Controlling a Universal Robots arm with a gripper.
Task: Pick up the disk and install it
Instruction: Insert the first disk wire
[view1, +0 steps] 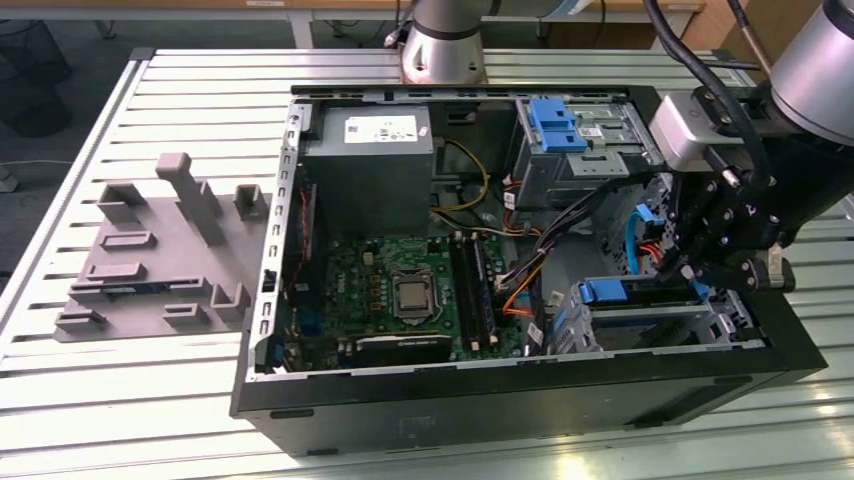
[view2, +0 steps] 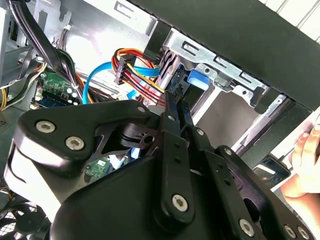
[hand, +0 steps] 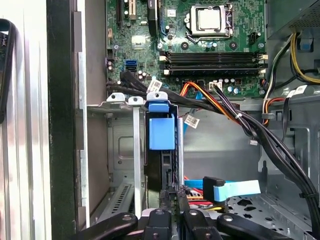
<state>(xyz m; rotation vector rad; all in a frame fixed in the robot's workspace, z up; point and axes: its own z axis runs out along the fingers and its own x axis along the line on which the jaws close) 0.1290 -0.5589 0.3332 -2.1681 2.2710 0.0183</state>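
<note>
The disk (hand: 161, 131) stands on edge in a slot of the metal drive cage (hand: 122, 150), its blue frame tab at the cage's rim and its dark body below. In the exterior view the disk (view1: 621, 292) sits in the cage at the right front corner of the open computer case (view1: 534, 390). My gripper (view1: 697, 272) hangs over the cage's right end. In both wrist views the gripper (hand: 172, 197) (view2: 176, 92) has its fingers drawn together at the disk's edge. Whether they pinch the frame I cannot tell.
Bundled cables (hand: 235, 117) and a blue flat cable (hand: 235, 190) run beside the cage. A grey power-supply box (view1: 367, 150), the motherboard (view1: 400, 290) and a second blue bracket (view1: 554, 125) fill the case. A grey fixture plate (view1: 147, 250) lies at the exterior view's left. A hand (view2: 305, 160) is outside the case.
</note>
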